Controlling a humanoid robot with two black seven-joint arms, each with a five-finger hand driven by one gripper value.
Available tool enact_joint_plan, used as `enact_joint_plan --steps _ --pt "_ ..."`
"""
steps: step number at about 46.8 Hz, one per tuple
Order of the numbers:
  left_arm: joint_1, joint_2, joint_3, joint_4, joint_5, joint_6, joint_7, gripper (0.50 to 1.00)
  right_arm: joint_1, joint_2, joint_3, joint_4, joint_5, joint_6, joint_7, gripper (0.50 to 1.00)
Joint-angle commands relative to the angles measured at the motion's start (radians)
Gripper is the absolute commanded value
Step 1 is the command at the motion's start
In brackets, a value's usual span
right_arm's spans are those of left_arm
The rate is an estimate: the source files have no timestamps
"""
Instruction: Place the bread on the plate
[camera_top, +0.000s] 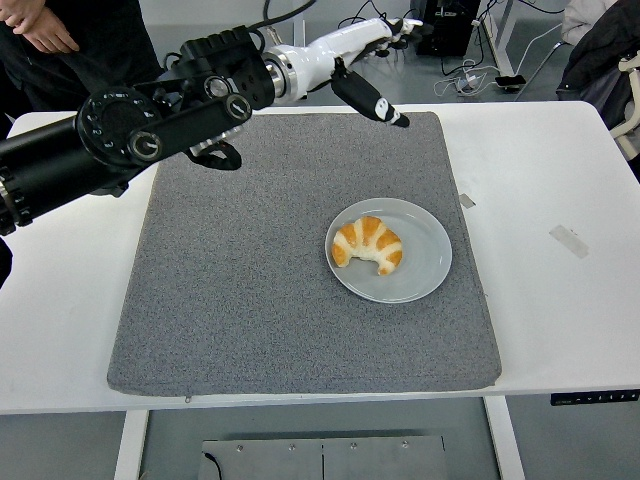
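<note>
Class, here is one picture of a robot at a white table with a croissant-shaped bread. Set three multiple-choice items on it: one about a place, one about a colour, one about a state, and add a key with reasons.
1. Where does the golden, crescent-shaped bread lie?
A. on the round pale grey plate
B. on the bare white table
C. in the robot's hand

2. What colour is the felt mat under the plate?
A. blue
B. dark grey
C. red

3. What state is the robot's white left hand in?
A. closed around the bread
B. pressed flat on the plate
C. open, holding nothing, raised over the mat's far edge

Key: 1 A, the bread rests inside the plate's rim. 2 B, the mat is dark grey against the white table. 3 C, the fingers are spread and nothing sits between them.
</note>
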Motion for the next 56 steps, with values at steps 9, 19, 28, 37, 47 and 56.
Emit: enact_joint_plan --steps 9,19,28,37,47,56 --pt "0.036 0.002 -0.022 0.191 -0.230 -0.039 -0.121 0.975 0.000 0.000 0.000 0.000 0.000 0.001 0.000 1.000" --pt "0.095 0.002 -0.057 0.306 -0.405 -0.069 -0.128 0.977 0.000 0.000 0.000 0.000 0.000 0.001 0.000 1.000" --pt "0.157 -0.015 -0.153 0.396 -0.465 -0.098 -0.123 0.977 0.000 0.000 0.000 0.000 0.000 0.001 0.000 1.000" --pt "0.209 -0.023 -0.278 0.410 -0.526 -0.092 -0.120 0.977 0.000 0.000 0.003 0.018 0.002 0.004 0.000 1.000" --pt "0.256 -0.034 -0.437 0.427 -0.565 -0.093 -0.076 0.977 -0.003 0.000 0.002 0.014 0.000 0.002 0.000 1.000" --pt "0.287 -0.066 -0.584 0.429 -0.566 -0.093 0.010 0.977 -0.003 0.000 0.003 0.014 0.000 0.002 0.000 1.000"
